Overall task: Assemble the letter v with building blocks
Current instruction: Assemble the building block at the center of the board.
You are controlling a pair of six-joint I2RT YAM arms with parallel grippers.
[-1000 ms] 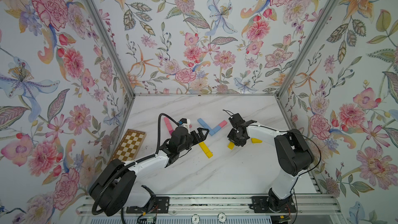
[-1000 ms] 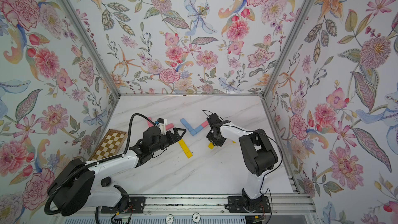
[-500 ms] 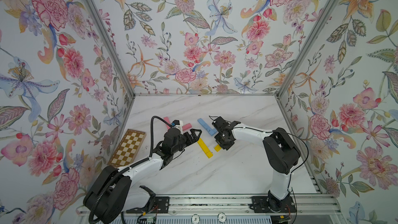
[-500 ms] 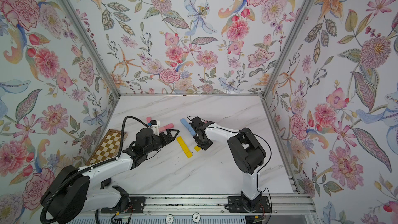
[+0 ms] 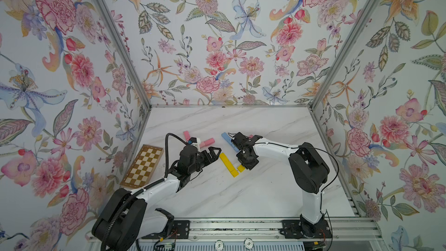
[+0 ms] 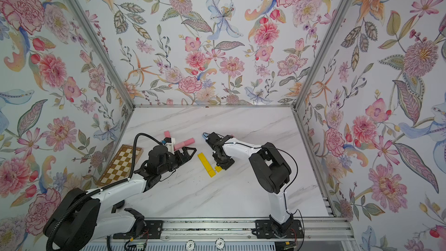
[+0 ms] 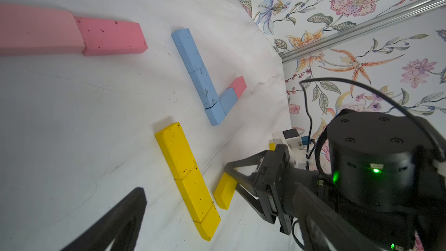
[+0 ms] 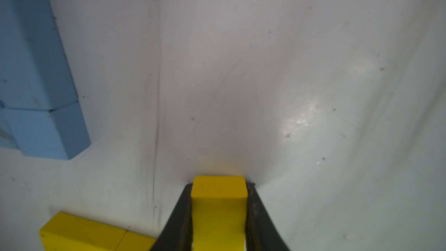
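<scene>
- A robot test cell, lab-style.
- Floral-papered panels (image 5: 217, 44) on aluminium posts (image 5: 117, 42) wall the marble-look tabletop (image 5: 241, 196) at 9, 12 and 3 o'clock.
- At 6 o'clock, the left arm (image 5: 156, 187) and right arm (image 5: 311, 201) stand bolted to an aluminium rail (image 5: 241, 225).

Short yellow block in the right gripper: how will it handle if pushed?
Likely stiff: the short yellow block shows crisp edges in the shut right gripper. Flat faces: should slide, not roll. Matte, speckled finish, as on the yellow row, suggests decent grip.
</scene>
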